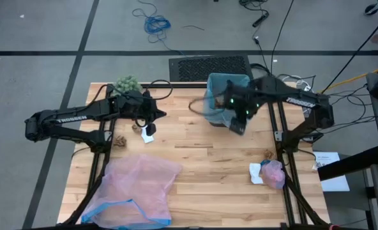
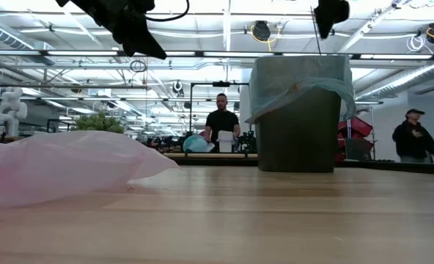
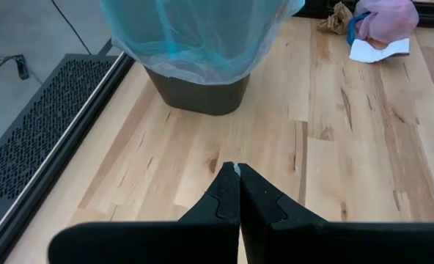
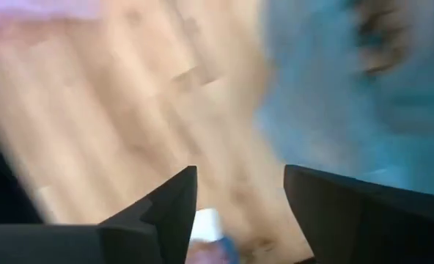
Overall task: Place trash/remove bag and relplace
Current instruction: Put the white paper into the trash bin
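On a pale wooden worktop point(image 1: 202, 160) in an open workshop, the crinkly blue bag point(image 1: 222, 96) lines the bin point(image 2: 298, 136); right claw point(image 4: 239, 198) released, left claw point(image 3: 238, 192) clenched.

1. Bag point(image 1: 222, 89): translucent light blue, draped over a dark grey bin point(image 2: 298, 132), upper centre of the high view.
2. Second bag point(image 1: 138, 185): translucent pink with a blue rim, lower left.
3. Table point(image 1: 202, 172): pale wood, striped with plank seams and grain.
4. Trash point(image 1: 273, 174): a pink wad on white paper, a brown scrap beside it, lower right.
5. Fuzzy ball point(image 1: 126, 84): green, upper left.
6. Arms: black throughout.
7. Floor grate point(image 1: 208, 67): black, perforated pattern.
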`<act>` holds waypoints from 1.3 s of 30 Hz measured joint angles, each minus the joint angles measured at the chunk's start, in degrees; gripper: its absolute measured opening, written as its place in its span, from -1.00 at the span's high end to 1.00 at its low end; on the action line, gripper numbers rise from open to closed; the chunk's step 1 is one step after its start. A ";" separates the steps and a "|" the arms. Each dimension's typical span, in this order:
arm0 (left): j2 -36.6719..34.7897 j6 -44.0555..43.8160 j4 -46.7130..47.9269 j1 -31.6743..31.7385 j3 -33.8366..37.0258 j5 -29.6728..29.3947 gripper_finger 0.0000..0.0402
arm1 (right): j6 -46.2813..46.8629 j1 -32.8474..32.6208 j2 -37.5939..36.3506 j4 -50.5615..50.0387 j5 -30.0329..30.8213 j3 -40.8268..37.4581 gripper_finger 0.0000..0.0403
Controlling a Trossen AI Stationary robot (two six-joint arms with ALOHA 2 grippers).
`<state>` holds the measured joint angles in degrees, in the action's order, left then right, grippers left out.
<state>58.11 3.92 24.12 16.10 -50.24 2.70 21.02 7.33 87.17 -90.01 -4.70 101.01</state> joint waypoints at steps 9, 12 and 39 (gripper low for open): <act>0.02 0.94 0.61 0.00 0.00 -0.21 1.00 | 12.90 -14.18 -0.08 0.06 -5.75 -16.21 0.17; 0.02 0.98 0.54 0.00 0.00 -0.21 1.00 | 17.82 -18.57 -0.02 1.95 -8.78 -23.71 0.11; 0.02 -0.52 0.57 0.00 0.00 -0.19 1.00 | 51.67 -34.84 -0.05 37.11 -9.01 -49.94 -0.17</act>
<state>58.13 3.40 24.69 16.10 -50.24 2.50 72.68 -27.51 87.11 -52.90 -13.71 51.07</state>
